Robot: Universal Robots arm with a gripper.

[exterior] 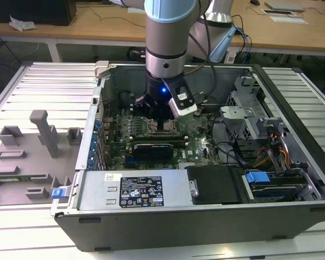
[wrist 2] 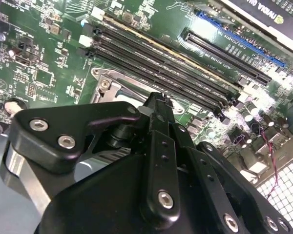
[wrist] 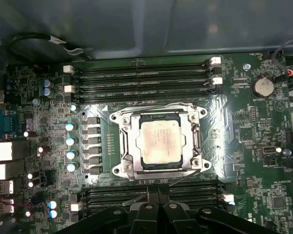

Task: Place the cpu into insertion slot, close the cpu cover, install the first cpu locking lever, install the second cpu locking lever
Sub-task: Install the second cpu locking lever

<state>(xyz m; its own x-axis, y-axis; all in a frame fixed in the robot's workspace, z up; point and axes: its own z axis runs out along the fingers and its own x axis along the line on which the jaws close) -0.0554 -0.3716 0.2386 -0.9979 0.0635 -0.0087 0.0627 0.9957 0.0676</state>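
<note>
Silver cpu lies flat in the insertion slot in the first wrist view, framed by the cpu cover, which lies down around the chip; rows of black memory slots run on both sides of the socket. In the exterior view the gripper hangs low inside the open computer case, just above the motherboard; its fingers meet at the tip in the second wrist view, pressed together on nothing I can see.

no print can be made out on the white label on the computer case.
</note>
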